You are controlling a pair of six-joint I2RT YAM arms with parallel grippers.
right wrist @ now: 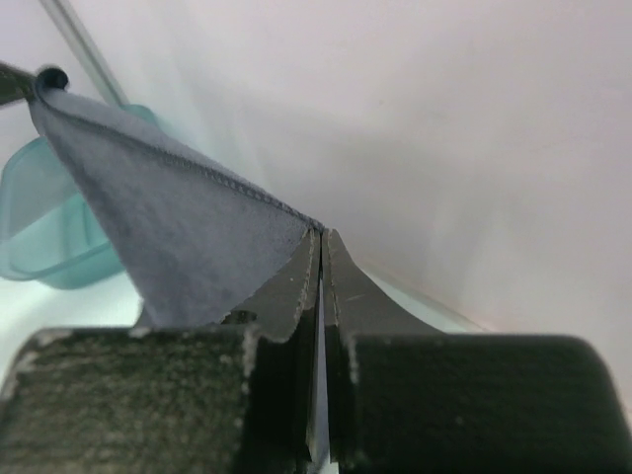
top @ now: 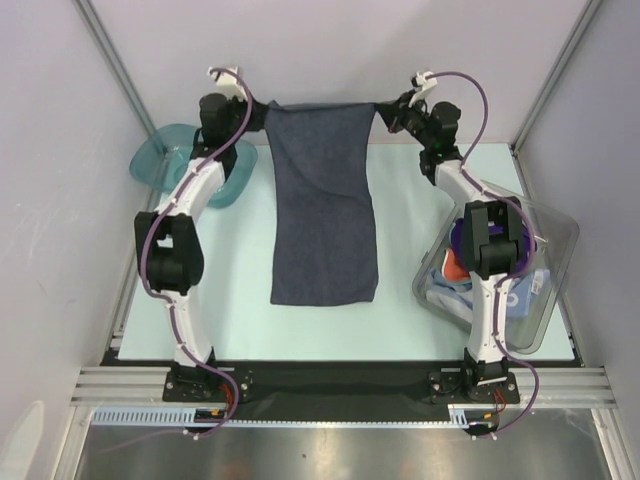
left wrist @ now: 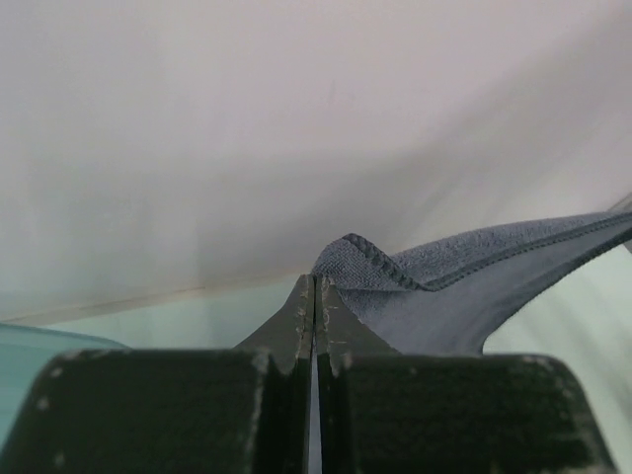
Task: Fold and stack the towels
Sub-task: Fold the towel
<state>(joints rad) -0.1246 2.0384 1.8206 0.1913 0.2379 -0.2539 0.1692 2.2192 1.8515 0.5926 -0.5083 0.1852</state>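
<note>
At table centre, the dark grey-blue towel point(top: 325, 200) has its far edge held up taut and its near end on the table point(top: 240, 310). We see the left gripper point(left wrist: 314, 288) and right gripper point(right wrist: 321, 239) each pinched tight on a far corner. The towel looks soft, light and floppy, so we'd grip the hemmed corners. The teal tray point(top: 160, 160) sits far left.

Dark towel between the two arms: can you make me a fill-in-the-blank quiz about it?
1. The left gripper and the right gripper each pinch one ____ of the grey-blue towel.
2. Both grippers' jaws are ____.
3. The teal tray stands beside the ____ arm.
Missing words: corner; shut; left.
</note>
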